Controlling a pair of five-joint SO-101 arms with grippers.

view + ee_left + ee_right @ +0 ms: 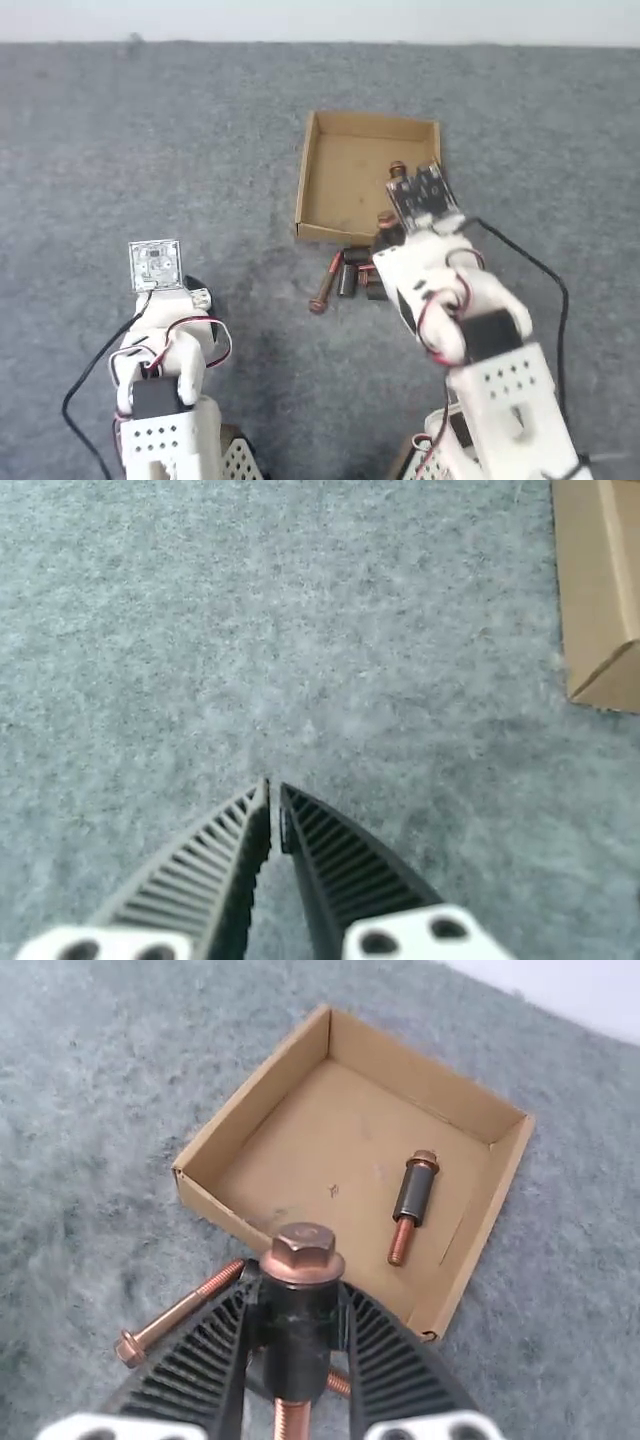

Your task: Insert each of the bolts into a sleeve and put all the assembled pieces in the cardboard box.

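A: Right claw (pixel 298 1286), what's the state?
B: Pinching a held bolt-and-sleeve piece (pixel 302 1255). The copper hex head sticks up, and the dark sleeve sits between the ribbed fingers (pixel 215 1345). It's right at the wall of the cardboard box (pixel 320 1150) that faces the arms.
A: Anything in the box?
B: One assembled piece (pixel 413 1200) lies flat on the box floor near the side wall. Its head points toward the far wall.
A: And outside the box?
B: A loose bolt (pixel 180 1312) lies on the grey tabletop (pixel 150 130), just outside that same arm-facing wall. In the high view, dark sleeves (pixel 348 275) lie just beside it, between the bolt and the right arm. I can't tell how many there are.
A: Left claw (pixel 273 795)?
B: Fingers pressed together with nothing between them. It's low over bare tabletop, well apart from the box, and one box corner shows at the edge of its wrist view.
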